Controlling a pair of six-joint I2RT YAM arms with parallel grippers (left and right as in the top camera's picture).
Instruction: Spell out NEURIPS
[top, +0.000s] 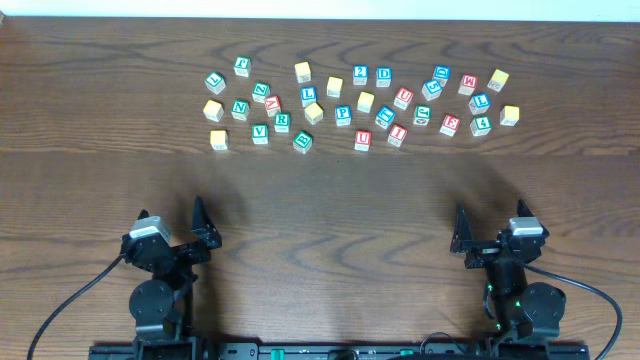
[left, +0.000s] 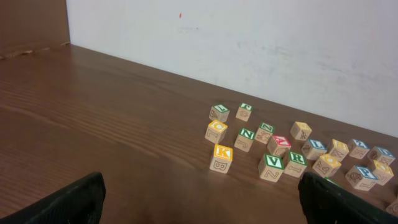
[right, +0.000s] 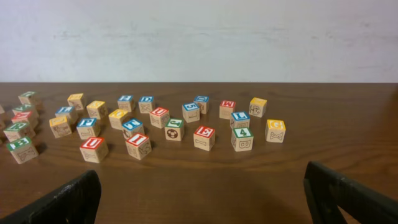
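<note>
Left pincer (top: 172, 218) wide open, empty, pointing forward; right pincer (top: 490, 214) likewise wide open, empty.

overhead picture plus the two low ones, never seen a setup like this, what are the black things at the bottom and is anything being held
The overhead view looks straight down on a wooden table. The two black machines at its near edge are robot arms, each ending in a two-fingered claw: the left claw and the right claw. The other two pictures come from cameras on each wrist, looking low over the table; the dark shapes in their bottom corners are that claw's own fingers. Scattered across the far side lie wooden letter cubes. Both claws are open and hold nothing.
</note>
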